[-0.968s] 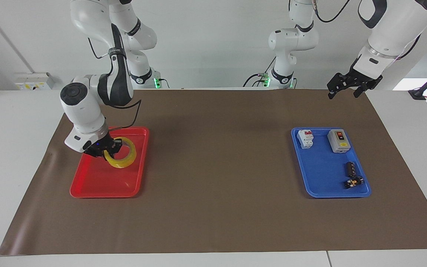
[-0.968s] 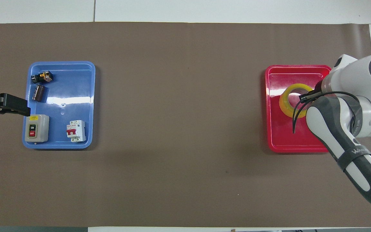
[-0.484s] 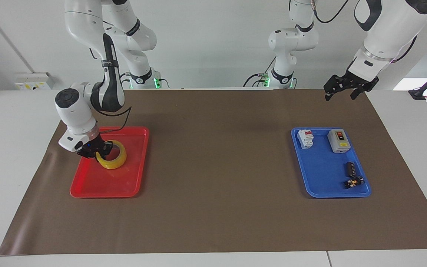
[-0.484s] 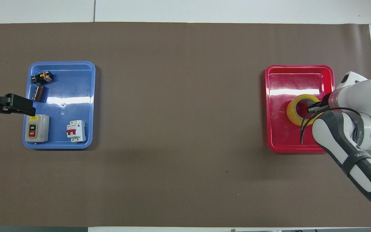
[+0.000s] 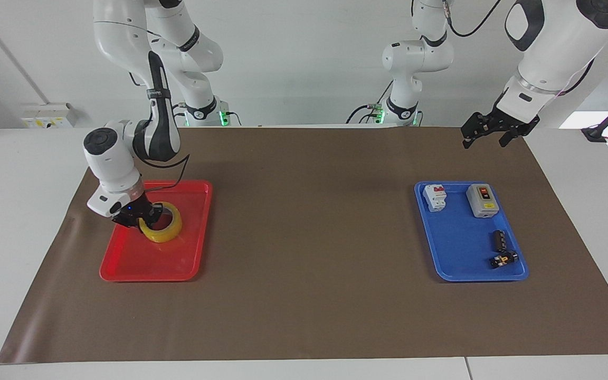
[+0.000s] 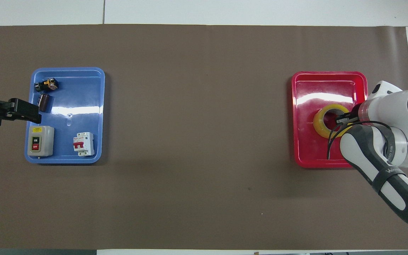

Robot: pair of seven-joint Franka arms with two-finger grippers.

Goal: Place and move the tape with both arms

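In the red tray [image 5: 188,264], toward the right arm's end of the table, the tape [image 5: 169,232] is sitting low, apparently resting on the tray floor. The right gripper [image 5: 143,215] is pinching the roll's wall, one finger inside the ring. To finish this placement well, I judge it should be opening its fingers fully and rising straight up, so the roll is not dragged or tipped against the rim. In the blue tray [image 5: 457,264] a breaker [image 5: 434,197], a switch box [image 5: 482,200] and two small parts are lying. The left gripper [image 5: 486,131] is waiting, fingers spread, above the brown mat [image 5: 309,237].
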